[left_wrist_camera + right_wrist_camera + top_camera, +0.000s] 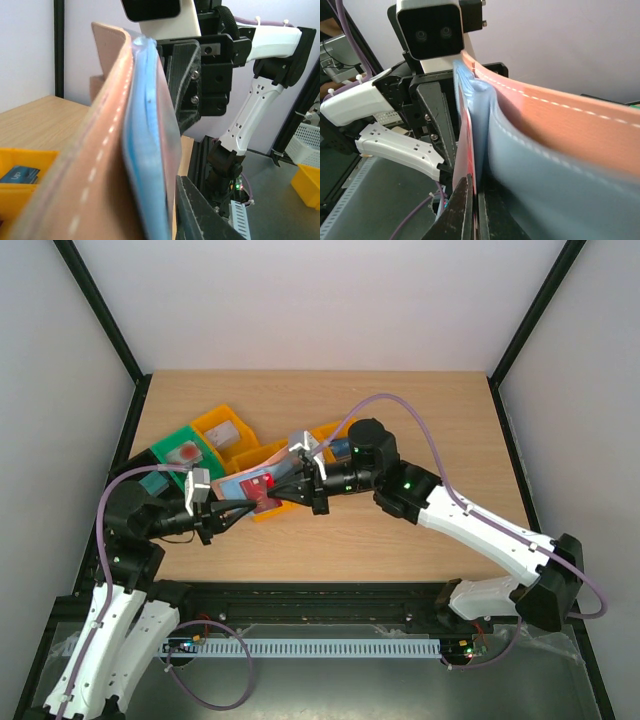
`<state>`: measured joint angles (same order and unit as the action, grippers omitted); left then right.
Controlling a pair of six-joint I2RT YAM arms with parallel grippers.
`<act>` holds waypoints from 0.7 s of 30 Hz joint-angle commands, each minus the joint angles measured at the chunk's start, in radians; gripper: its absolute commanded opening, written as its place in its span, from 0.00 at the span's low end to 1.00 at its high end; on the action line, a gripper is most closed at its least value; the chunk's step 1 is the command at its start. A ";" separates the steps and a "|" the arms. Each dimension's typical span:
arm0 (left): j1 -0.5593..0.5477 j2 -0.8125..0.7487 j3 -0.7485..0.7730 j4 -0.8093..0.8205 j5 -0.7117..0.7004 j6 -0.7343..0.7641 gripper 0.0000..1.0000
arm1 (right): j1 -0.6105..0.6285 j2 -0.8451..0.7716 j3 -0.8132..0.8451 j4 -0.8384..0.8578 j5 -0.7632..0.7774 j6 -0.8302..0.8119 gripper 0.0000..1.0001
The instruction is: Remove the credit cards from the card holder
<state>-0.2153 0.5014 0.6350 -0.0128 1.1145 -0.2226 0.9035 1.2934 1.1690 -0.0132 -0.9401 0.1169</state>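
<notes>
A green plastic tray is sitting at the far left of the wooden bench. Beside it is a cluster of open-topped orange plastic bins with angular walls.

Just nearer than these, the left pincer is reaching rightward and pinching the left edge of the small, flat folding card holder. The card holder is being held up off the bench between the two arms, left of the bench's middle and over one of the orange bins.

In the left wrist view the card holder is standing edge-on. Its tan-brown outer skin is smooth and gently curved, with a row of pale stitches running along it. Its light blue lining is looking glossy and is bulging slightly away from the cover.

A thin, stiff red card is poking out of the holder's right side. In the right wrist view this red card is running down along the blue lining, and its edge is sitting between the black fingers.

The right pincer is pointing leftward with its jaws pressed together on that card. More orange bins are lying beyond it, to the right.
</notes>
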 commanded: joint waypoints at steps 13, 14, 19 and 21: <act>-0.003 -0.018 0.001 -0.013 -0.012 0.040 0.02 | -0.068 -0.051 0.029 -0.083 0.019 -0.073 0.02; -0.003 -0.020 0.000 -0.021 -0.014 0.046 0.02 | -0.070 -0.052 0.029 -0.087 0.021 -0.074 0.02; -0.004 -0.020 -0.006 0.005 -0.023 0.030 0.02 | -0.071 -0.010 0.041 -0.067 -0.081 -0.026 0.14; -0.003 -0.017 -0.006 0.008 -0.020 0.029 0.02 | -0.069 0.005 0.038 -0.035 -0.106 0.008 0.12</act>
<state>-0.2195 0.4911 0.6308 -0.0360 1.0863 -0.2047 0.8402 1.2797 1.1717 -0.0780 -0.9844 0.0769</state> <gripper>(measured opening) 0.055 0.134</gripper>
